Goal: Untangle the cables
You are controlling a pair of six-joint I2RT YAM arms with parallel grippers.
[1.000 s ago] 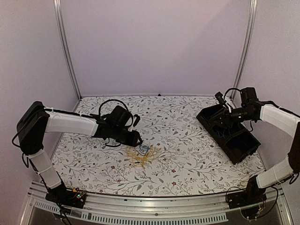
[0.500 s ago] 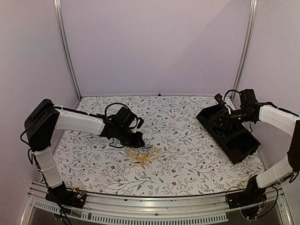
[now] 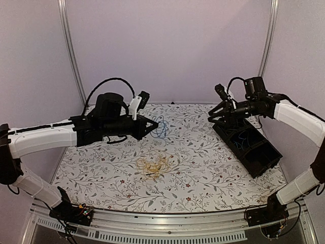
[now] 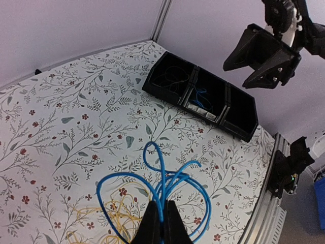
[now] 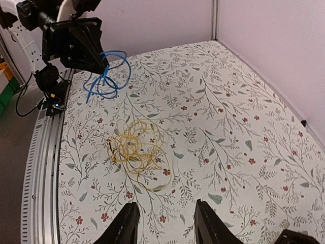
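Floral tabletop (image 3: 203, 188), lilac walls (image 3: 167, 46). Left gripper (image 3: 152, 124) clamps blue cable (image 3: 161, 127), now lifted clear of yellow cables (image 3: 154, 166). Right gripper (image 5: 165, 223) half-open, empty, risen above black bin (image 3: 254, 150).

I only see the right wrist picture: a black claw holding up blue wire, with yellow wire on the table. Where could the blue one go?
Observer: A black bin with three compartments sits on the right side of the table, almost wholly outside your picture.
Operator: Anything in it?
Observer: Yes, another blue cable lies in the middle compartment.
Operator: And the two prongs at the bottom of my picture?
Observer: That is the right end effector, open and raised near the bin's far end.
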